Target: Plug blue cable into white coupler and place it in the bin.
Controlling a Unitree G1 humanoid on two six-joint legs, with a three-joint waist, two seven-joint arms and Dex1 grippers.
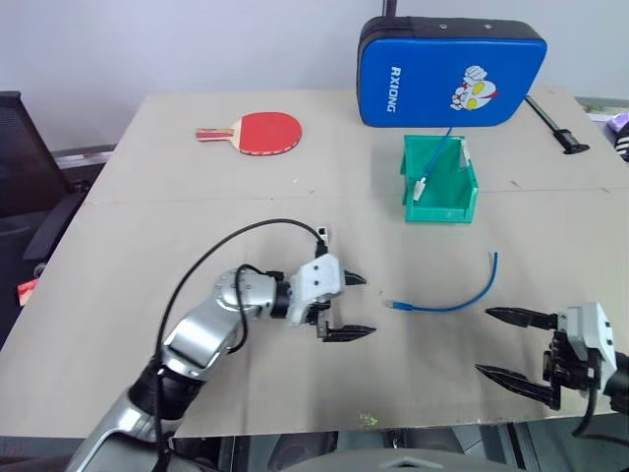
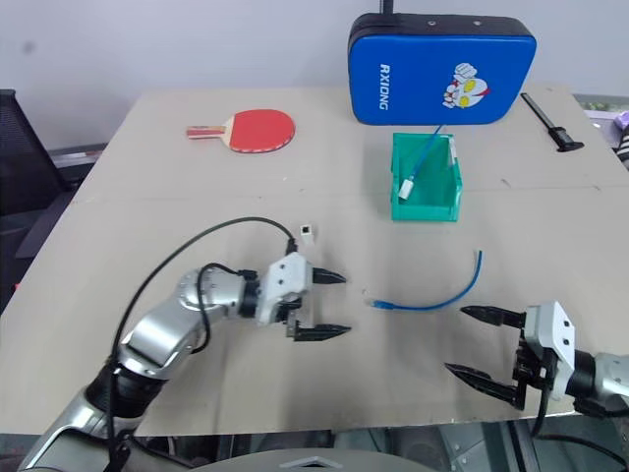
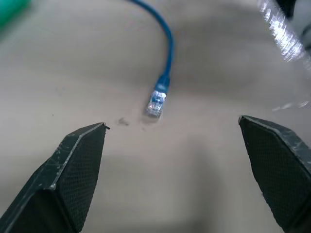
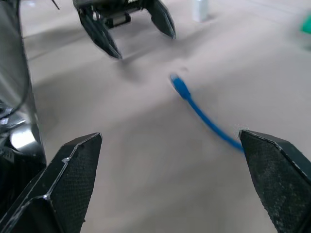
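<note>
Blue cables (image 1: 447,301): two; one bin (image 1: 439,208)

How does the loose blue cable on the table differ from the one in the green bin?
The blue cable lies flat and curved on the table between the two grippers; the second blue cable leans in the bin, running over its back rim. The table cable ends in a clear plug; the bin one ends in a white piece. Both are thin and bright blue.

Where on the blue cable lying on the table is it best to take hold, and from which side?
Probably just behind the clear plug, on the blue cable. It lies flat with that plug end toward the open left end effector, which already faces it. Coming from the left side, with one finger on each side of the thin cable, leaves the plug tip free for the white coupler.
</note>
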